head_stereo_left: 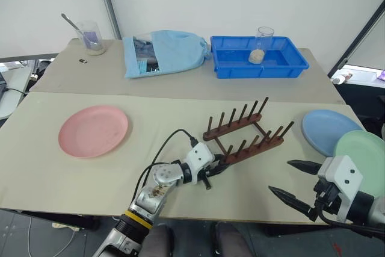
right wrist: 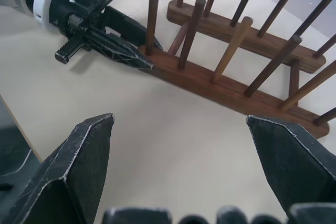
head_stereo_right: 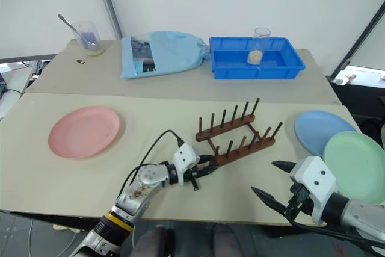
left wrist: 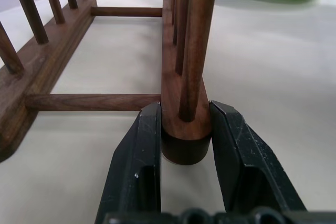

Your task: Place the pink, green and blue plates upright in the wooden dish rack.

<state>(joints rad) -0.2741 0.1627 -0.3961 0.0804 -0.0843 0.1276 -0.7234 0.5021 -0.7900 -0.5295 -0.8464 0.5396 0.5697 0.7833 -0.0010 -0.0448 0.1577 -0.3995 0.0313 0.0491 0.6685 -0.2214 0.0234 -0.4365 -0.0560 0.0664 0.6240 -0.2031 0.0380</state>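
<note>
The wooden dish rack (head_stereo_left: 246,132) stands empty near the middle of the table (head_stereo_left: 180,197), angled, its thin pegs upright. It looks stiff and light, so a pinch at one rail end should slide or turn it easily; the pegs seem too slender to pull on. The left gripper (left wrist: 185,129) pinches the near rail's rounded end between both fingers. The pink plate (head_stereo_left: 93,130) lies flat well left of the rack; the blue plate (head_stereo_left: 328,130) and green plate (head_stereo_left: 364,157) lie right of it, overlapping. These look light, rigid and smooth, best taken by the rim. The right gripper (right wrist: 189,166) hovers spread wide just right of the rack, holding nothing
</note>
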